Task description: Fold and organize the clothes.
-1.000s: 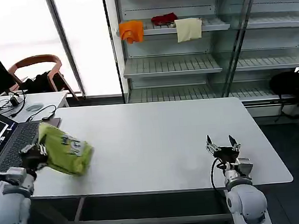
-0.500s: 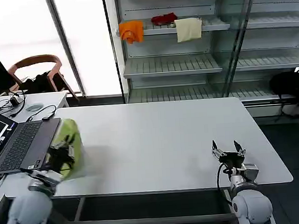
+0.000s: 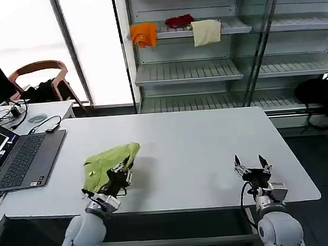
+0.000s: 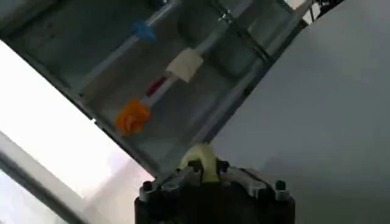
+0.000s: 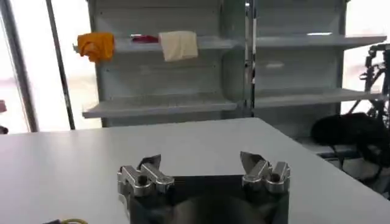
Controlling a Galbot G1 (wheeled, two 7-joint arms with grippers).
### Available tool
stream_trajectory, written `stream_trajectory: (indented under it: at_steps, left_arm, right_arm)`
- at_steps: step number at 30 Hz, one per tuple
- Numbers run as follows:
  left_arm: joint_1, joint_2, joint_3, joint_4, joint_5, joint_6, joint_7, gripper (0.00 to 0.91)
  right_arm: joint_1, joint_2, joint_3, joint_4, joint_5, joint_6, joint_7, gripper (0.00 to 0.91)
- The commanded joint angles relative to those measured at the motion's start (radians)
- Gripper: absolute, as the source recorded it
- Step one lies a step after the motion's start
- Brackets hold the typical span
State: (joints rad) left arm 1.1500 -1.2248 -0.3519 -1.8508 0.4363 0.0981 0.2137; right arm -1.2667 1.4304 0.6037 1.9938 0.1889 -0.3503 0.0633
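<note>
The lime yellow-green T-shirt (image 3: 109, 162) is bunched in a loose heap on the white table (image 3: 183, 150), left of its middle near the front edge. My left gripper (image 3: 120, 174) is shut on the shirt's near right edge. A pinched strip of the green fabric (image 4: 206, 164) shows between the fingers in the left wrist view. My right gripper (image 3: 252, 167) stands open at the table's front right, nothing between its fingers (image 5: 150, 165), well clear of the shirt.
An open laptop (image 3: 20, 161) lies at the table's left edge, close to the shirt. A side desk with cables (image 3: 22, 113) and a chair (image 3: 39, 75) stand behind it. Shelves (image 3: 205, 69) at the back hold orange (image 3: 144, 33), red (image 3: 179, 21) and cream (image 3: 207, 31) cloths.
My left gripper has swung the shirt from beside the laptop to the right, toward the table's middle, and the shirt now lies spread lower on the surface. The right gripper barely shifted.
</note>
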Motion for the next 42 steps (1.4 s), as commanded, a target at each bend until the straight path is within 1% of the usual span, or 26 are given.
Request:
stream_trajectory:
  at_steps: [1, 2, 4, 5, 6, 7, 9, 10, 11, 12, 14, 15, 18, 20, 22, 24, 27, 30, 33, 35, 36, 38, 39, 40, 41, 42]
  left_arm:
    - [0.010, -0.056, 0.139, -0.034, -0.160, 0.055, -0.024, 0.907]
    - [0.014, -0.056, 0.139, -0.054, -0.214, 0.073, -0.027, 0.907]
    - [0.023, -0.047, 0.134, -0.100, -0.296, 0.093, -0.025, 0.907]
    - [0.026, -0.042, 0.134, -0.118, -0.300, 0.097, -0.025, 0.907]
    - [0.031, -0.036, 0.129, -0.137, -0.338, 0.102, -0.025, 0.907]
    - [0.035, -0.031, 0.118, -0.171, -0.363, 0.114, -0.025, 0.907]
    - [0.042, -0.029, 0.098, -0.204, -0.390, 0.120, -0.027, 0.907]
    - [0.046, -0.028, 0.076, -0.220, -0.409, 0.127, -0.029, 0.907]
    - [0.050, -0.027, 0.054, -0.231, -0.420, 0.128, -0.032, 0.907]
    - [0.057, -0.026, 0.023, -0.238, -0.427, 0.127, -0.031, 0.907]
    - [0.064, -0.023, -0.013, -0.235, -0.432, 0.127, -0.034, 0.907]
    - [0.067, -0.023, -0.041, -0.228, -0.437, 0.126, -0.041, 0.907]
    - [0.087, -0.027, -0.099, -0.213, -0.452, 0.124, -0.059, 0.907]
    - [0.103, -0.032, -0.128, -0.208, -0.456, 0.117, -0.060, 0.907]
    - [0.131, -0.039, -0.160, -0.200, -0.462, 0.103, -0.061, 0.907]
    - [0.151, -0.043, -0.178, -0.195, -0.463, 0.090, -0.064, 0.907]
    - [0.177, -0.049, -0.192, -0.190, -0.470, 0.079, -0.067, 0.907]
    - [0.181, -0.053, -0.200, -0.186, -0.485, 0.084, -0.079, 0.907]
    - [0.176, -0.053, -0.202, -0.176, -0.499, 0.089, -0.086, 0.907]
    - [0.172, -0.056, -0.200, -0.175, -0.522, 0.107, -0.093, 0.907]
    - [0.170, -0.057, -0.200, -0.174, -0.531, 0.112, -0.096, 0.907]
    - [0.167, -0.060, -0.200, -0.172, -0.541, 0.117, -0.099, 0.907]
    - [0.166, -0.061, -0.201, -0.171, -0.547, 0.119, -0.099, 0.907]
    - [0.166, -0.059, -0.201, -0.171, -0.553, 0.122, -0.099, 0.907]
    - [0.166, -0.058, -0.202, -0.170, -0.559, 0.124, -0.100, 0.907]
    - [0.165, -0.058, -0.204, -0.168, -0.565, 0.126, -0.100, 0.907]
  right_arm:
    - [0.013, 0.023, -0.087, 0.070, -0.051, -0.061, -0.057, 0.907]
    - [0.020, 0.027, -0.099, 0.072, -0.050, -0.086, -0.062, 0.907]
    - [0.044, 0.042, -0.157, 0.070, -0.043, -0.135, -0.071, 0.907]
    - [0.049, 0.046, -0.169, 0.069, -0.036, -0.154, -0.073, 0.907]
    - [0.058, 0.050, -0.190, 0.066, -0.025, -0.181, -0.072, 0.907]
    - [0.073, 0.062, -0.231, 0.055, 0.006, -0.227, -0.070, 0.907]
    - [0.091, 0.072, -0.262, 0.026, 0.049, -0.229, -0.057, 0.907]
    - [0.100, 0.077, -0.300, 0.006, 0.066, -0.229, -0.047, 0.907]
    - [0.100, 0.077, -0.305, 0.003, 0.074, -0.229, -0.043, 0.907]
    - [0.130, 0.086, -0.361, -0.053, 0.131, -0.230, -0.016, 0.907]
    - [0.161, 0.099, -0.402, -0.100, 0.193, -0.230, 0.012, 0.907]
    - [0.190, 0.114, -0.429, -0.139, 0.285, -0.230, 0.043, 0.907]
    - [0.260, 0.148, -0.479, -0.219, 0.429, -0.230, 0.082, 0.907]
    - [0.280, 0.175, -0.490, -0.253, 0.454, -0.230, 0.079, 0.907]
    - [0.305, 0.196, -0.512, -0.277, 0.500, -0.230, 0.089, 0.907]
    - [0.322, 0.205, -0.531, -0.287, 0.520, -0.231, 0.097, 0.907]
    - [0.339, 0.220, -0.539, -0.312, 0.521, -0.231, 0.115, 0.907]
    - [0.345, 0.225, -0.541, -0.327, 0.531, -0.232, 0.127, 0.907]
    - [0.343, 0.220, -0.547, -0.320, 0.540, -0.233, 0.128, 0.907]
    - [0.343, 0.221, -0.546, -0.320, 0.542, -0.233, 0.138, 0.907]
    - [0.345, 0.223, -0.544, -0.325, 0.549, -0.233, 0.154, 0.897]
    - [0.345, 0.224, -0.541, -0.331, 0.551, -0.233, 0.169, 0.806]
    - [0.345, 0.225, -0.540, -0.333, 0.555, -0.233, 0.175, 0.665]
    - [0.345, 0.225, -0.539, -0.333, 0.556, -0.233, 0.176, 0.605]
    - [0.345, 0.225, -0.539, -0.333, 0.557, -0.233, 0.177, 0.433]
    - [0.346, 0.225, -0.541, -0.333, 0.560, -0.233, 0.180, 0.322]
